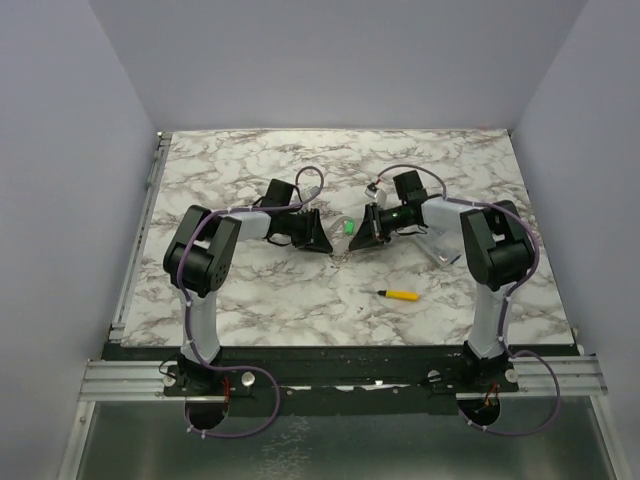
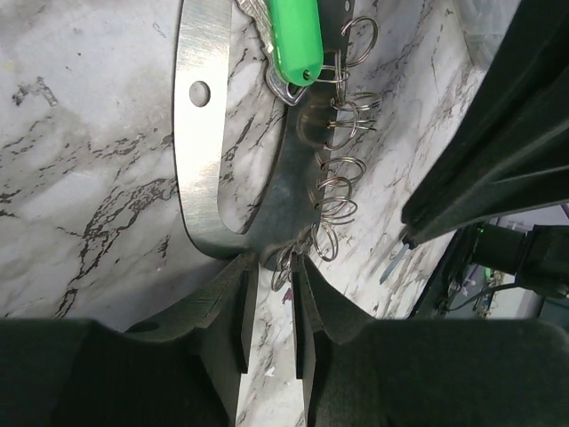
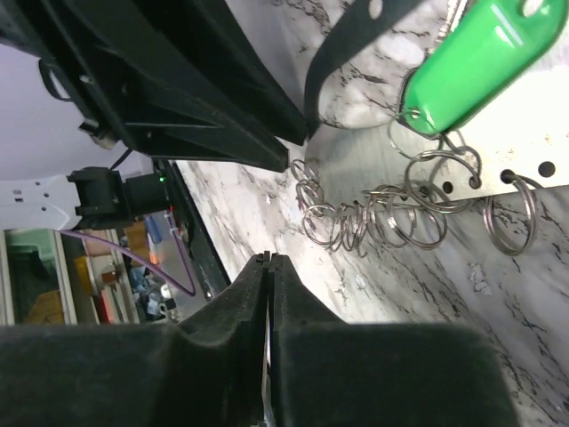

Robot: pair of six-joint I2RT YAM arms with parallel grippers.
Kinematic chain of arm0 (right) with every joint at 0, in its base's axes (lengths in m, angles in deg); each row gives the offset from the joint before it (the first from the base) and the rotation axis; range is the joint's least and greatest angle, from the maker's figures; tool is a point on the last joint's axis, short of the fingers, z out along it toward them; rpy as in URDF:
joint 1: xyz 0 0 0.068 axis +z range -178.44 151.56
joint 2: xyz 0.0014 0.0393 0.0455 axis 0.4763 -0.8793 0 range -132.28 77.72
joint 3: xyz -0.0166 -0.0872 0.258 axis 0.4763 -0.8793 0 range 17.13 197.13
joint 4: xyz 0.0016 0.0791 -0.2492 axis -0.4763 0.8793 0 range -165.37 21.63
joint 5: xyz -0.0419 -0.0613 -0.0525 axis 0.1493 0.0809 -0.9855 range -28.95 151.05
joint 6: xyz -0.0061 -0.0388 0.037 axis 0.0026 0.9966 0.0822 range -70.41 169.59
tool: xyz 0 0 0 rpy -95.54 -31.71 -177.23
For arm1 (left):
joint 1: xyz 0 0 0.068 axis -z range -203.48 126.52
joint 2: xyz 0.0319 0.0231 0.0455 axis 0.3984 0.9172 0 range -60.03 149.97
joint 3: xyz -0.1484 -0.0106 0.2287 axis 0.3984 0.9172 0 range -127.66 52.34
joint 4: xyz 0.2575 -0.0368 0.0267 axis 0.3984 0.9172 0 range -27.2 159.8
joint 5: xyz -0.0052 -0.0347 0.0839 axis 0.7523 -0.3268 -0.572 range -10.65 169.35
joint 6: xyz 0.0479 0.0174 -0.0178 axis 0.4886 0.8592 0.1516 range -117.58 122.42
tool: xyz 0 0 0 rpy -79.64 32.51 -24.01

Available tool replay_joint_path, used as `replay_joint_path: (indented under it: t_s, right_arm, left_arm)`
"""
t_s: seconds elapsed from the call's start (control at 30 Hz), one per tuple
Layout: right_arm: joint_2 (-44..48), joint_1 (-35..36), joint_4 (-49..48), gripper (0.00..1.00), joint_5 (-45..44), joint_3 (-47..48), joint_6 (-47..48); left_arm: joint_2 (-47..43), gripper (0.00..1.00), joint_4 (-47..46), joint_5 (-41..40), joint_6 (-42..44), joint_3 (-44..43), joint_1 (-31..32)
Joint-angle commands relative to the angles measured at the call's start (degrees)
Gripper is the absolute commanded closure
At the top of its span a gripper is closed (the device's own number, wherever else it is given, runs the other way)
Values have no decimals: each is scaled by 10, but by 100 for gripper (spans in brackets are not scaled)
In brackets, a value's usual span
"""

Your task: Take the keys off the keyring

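Observation:
The keyring (image 1: 343, 250) is a flat silvery oblong loop (image 2: 200, 151) lying mid-table, with several thin split rings (image 2: 338, 178) strung along one side. A key with a bright green head (image 2: 296, 40) hangs at its far end and also shows in the top view (image 1: 348, 228) and the right wrist view (image 3: 476, 62). I cannot make out any other keys. My left gripper (image 2: 274, 260) is part open at the loop's near bend, with one split ring between its fingertips. My right gripper (image 3: 268, 260) is shut and empty, just short of the rings (image 3: 373, 222), opposite the left gripper (image 1: 330, 245).
A small yellow-handled screwdriver (image 1: 401, 295) lies on the marble top in front of the right gripper (image 1: 358, 243). A clear plastic box (image 1: 441, 250) sits under the right arm. Grey walls close the table on three sides.

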Motion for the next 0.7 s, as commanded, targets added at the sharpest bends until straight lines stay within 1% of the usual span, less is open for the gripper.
replay_joint_path:
  t_s: [0.0,0.13,0.23,0.3,0.33,0.4,0.47,0.53,0.57,0.67]
  right_arm:
    - [37,4,-25,98,10,-6,-15]
    - [57,4,-19,99,1,-8,-5]
    - [79,4,-17,99,-5,-9,7]
    - [89,4,3,99,-28,-5,24]
    - [91,4,18,98,-57,-1,28]
    - [90,4,45,69,-124,7,33]
    - [89,4,63,55,-183,14,42]
    - [93,6,65,45,-229,17,55]
    - [95,9,63,43,-243,18,66]
    - [90,22,60,41,-277,28,104]
  left_arm:
    - [24,70,63,-53,35,33,9]
    - [-9,69,70,-50,50,47,6]
    - [-41,63,75,-47,64,58,-2]
    - [-59,61,82,-47,74,64,-10]
    - [-65,61,87,-52,78,65,-11]
    - [-73,60,95,-59,81,69,-13]
    - [-74,55,95,-69,77,71,-12]
    - [-75,51,95,-76,76,71,-12]
    - [-77,49,95,-79,78,71,-12]
    - [-83,44,96,-79,83,71,-13]
